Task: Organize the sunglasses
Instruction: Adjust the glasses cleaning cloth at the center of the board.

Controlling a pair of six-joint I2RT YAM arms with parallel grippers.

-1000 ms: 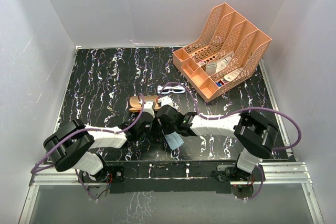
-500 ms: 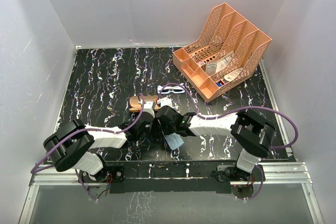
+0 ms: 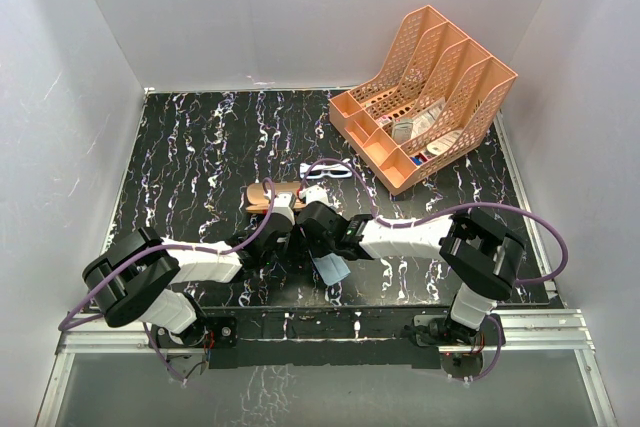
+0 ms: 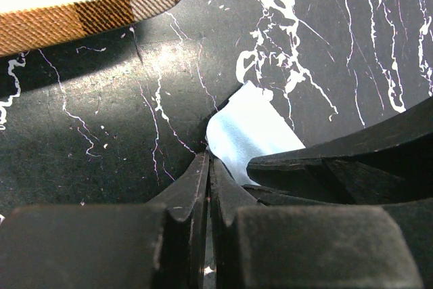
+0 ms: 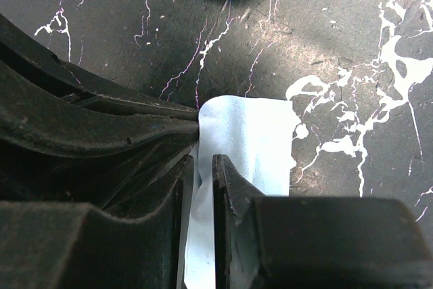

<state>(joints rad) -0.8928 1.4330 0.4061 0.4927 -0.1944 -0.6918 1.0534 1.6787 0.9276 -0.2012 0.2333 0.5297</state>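
Observation:
The sunglasses [image 3: 328, 171], white-framed with bluish lenses, lie on the black marble table beyond both grippers, and neither touches them. A light blue cloth [image 5: 252, 141] lies between the two grippers near the front. My left gripper [image 4: 208, 160] is shut, with the cloth's corner [image 4: 247, 130] pinched at its tips. My right gripper [image 5: 203, 162] faces it, jaws slightly open. The cloth runs up between them with a gap at one side. The brown plaid case [image 4: 81, 5] lies just beyond the left gripper.
An orange desk organizer [image 3: 425, 97] holding small items stands at the back right. The plaid case [image 3: 272, 194] sits left of the sunglasses. White walls enclose the table. The two arms nearly touch at the front centre.
The right gripper's jaws have parted a little around the cloth. Both arms, the cloth, the case and the sunglasses stay where they were.

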